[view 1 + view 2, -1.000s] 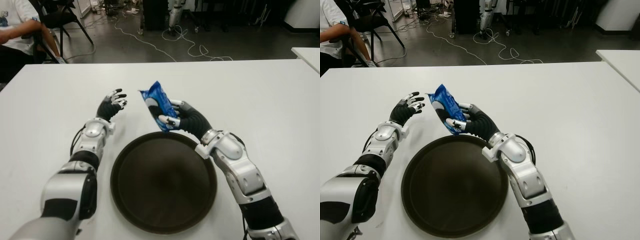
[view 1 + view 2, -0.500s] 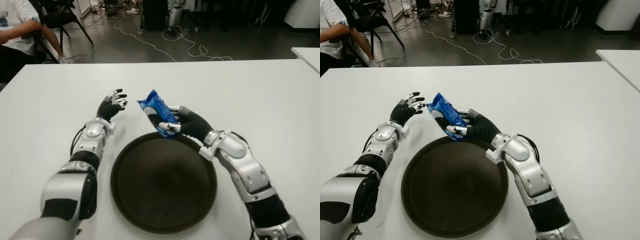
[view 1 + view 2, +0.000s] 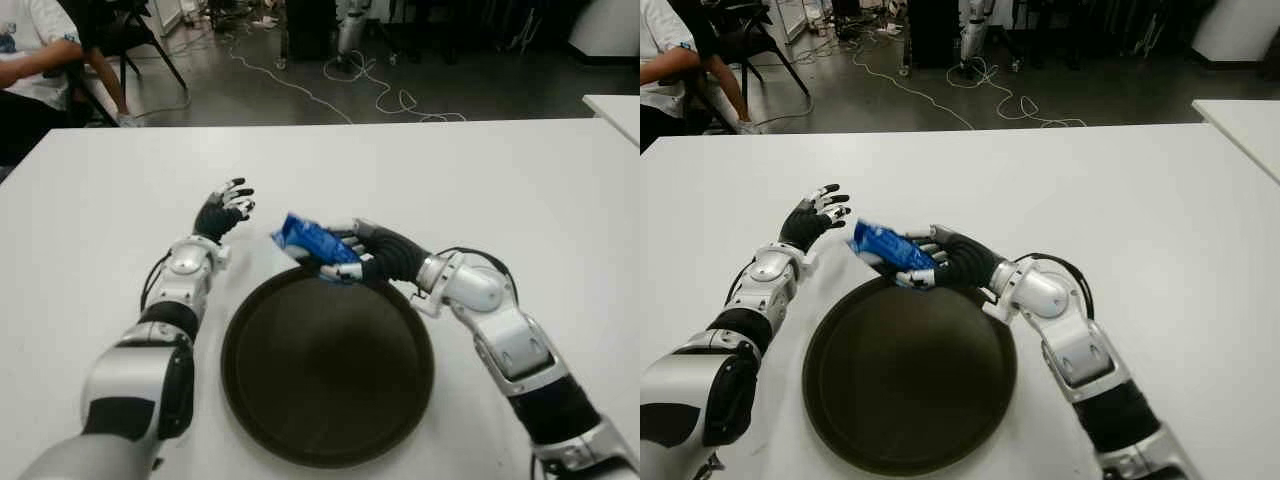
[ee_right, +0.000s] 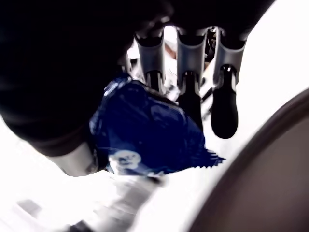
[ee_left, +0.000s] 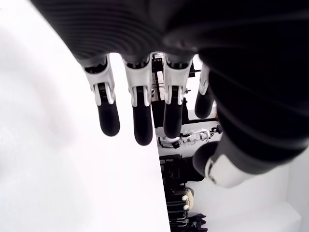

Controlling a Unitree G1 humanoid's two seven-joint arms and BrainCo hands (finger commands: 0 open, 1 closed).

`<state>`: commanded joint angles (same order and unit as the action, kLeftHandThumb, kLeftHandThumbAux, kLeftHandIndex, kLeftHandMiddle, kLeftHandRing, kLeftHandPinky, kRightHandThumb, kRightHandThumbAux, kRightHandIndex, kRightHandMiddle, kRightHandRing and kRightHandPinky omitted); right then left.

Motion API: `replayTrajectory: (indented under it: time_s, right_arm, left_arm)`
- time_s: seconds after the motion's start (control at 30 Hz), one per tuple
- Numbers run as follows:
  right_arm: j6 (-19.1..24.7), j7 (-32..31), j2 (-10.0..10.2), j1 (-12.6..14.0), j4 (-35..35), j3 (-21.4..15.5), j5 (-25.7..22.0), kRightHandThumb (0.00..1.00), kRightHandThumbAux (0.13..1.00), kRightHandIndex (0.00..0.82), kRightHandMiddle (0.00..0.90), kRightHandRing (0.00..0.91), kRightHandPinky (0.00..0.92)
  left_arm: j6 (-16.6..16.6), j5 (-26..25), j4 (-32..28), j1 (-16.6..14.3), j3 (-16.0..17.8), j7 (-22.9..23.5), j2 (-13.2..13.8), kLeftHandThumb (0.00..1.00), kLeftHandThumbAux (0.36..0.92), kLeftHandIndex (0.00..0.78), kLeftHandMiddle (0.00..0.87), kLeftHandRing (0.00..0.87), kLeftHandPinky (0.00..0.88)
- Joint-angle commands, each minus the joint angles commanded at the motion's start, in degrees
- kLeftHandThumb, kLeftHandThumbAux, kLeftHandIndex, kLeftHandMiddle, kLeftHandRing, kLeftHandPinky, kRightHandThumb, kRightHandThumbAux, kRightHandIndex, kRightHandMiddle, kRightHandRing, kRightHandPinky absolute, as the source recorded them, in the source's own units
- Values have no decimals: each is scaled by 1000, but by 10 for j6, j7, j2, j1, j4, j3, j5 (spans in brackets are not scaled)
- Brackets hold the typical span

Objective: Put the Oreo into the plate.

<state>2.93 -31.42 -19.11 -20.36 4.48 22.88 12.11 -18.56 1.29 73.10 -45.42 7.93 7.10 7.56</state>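
The blue Oreo packet sits in my right hand, fingers closed around it, held over the far rim of the dark plate; I can't quite tell if it touches the rim. My left hand shows to the left of the plate's far edge, over the white table, fingers spread and holding nothing.
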Motion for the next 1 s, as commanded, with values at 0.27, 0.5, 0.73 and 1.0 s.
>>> replayTrajectory:
  time_s: [0.27,0.5,0.73,1.0]
  right_arm:
    - [-47,31,-7,-4,-24,16,76,696,730,430,697,716,736]
    - [-51,64,-3,7,-25,27,133,698,730,428,676,693,681]
    - [-64,81,-4,11,-27,36,169,696,730,427,693,698,670]
    - [-97,95,-11,9,-35,46,201,694,731,425,668,669,635]
  left_arm:
    - [-2,-2,-1,0,1,1,-1,97,734,139,212,211,206]
    - [1,-3,-1,-1,2,2,-3,87,721,133,204,205,200]
    - [4,-3,-2,-1,1,2,-3,87,717,126,198,200,184]
    - [8,-3,-2,-3,1,0,-4,88,717,130,198,205,214]
